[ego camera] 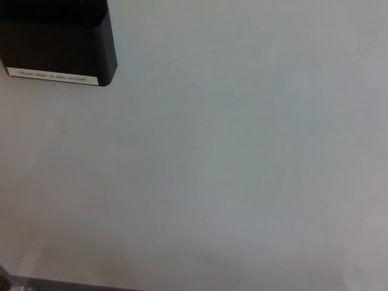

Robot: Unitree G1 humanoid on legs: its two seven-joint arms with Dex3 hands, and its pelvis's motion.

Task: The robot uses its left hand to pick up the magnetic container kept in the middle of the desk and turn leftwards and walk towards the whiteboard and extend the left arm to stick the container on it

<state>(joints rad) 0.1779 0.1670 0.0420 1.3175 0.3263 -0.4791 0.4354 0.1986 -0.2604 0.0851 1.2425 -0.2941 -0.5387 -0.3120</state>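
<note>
A: What fills the head view?

B: One pale grey-white whiteboard (242, 170) takes up nearly the whole picture. Its surface is plain, with no writing on it.

A: Where is the magnetic container?

B: One black magnetic container (57, 42) sits against the whiteboard in the upper left corner. It is cut off by the top and left edges of the picture, and its lower right corner is rounded.

A: Is there anything to read on it?

B: One narrow white label (53, 77) runs along its bottom edge and carries a single line of small dark print. The print is too blurred to read.

A: And the robot's hands?

B: Neither the left hand nor the right hand shows, so I cannot tell their state.

A: Anything else?

B: One thin dark band (48, 287) lies along the lower left edge of the picture.
</note>
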